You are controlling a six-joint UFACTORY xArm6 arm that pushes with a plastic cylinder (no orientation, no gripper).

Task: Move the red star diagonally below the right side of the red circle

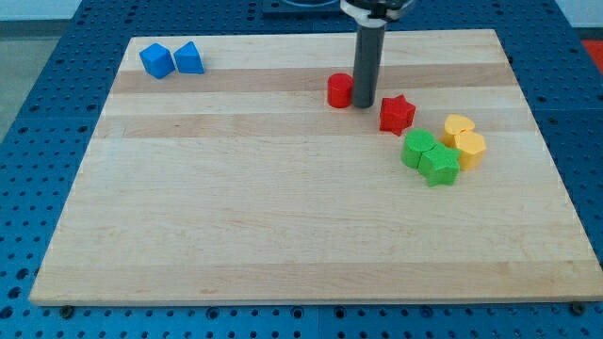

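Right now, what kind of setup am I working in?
Most likely a robotics lab bench: a wooden board lies on a blue perforated mounting table, with small toy blocks such as the red star and red circle. My tip sits between those two.

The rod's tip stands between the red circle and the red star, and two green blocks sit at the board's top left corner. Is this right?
Not quite. In the camera view the two blocks at the top left corner are blue; the green ones lie at the right. My tip does stand between the red circle and the red star.
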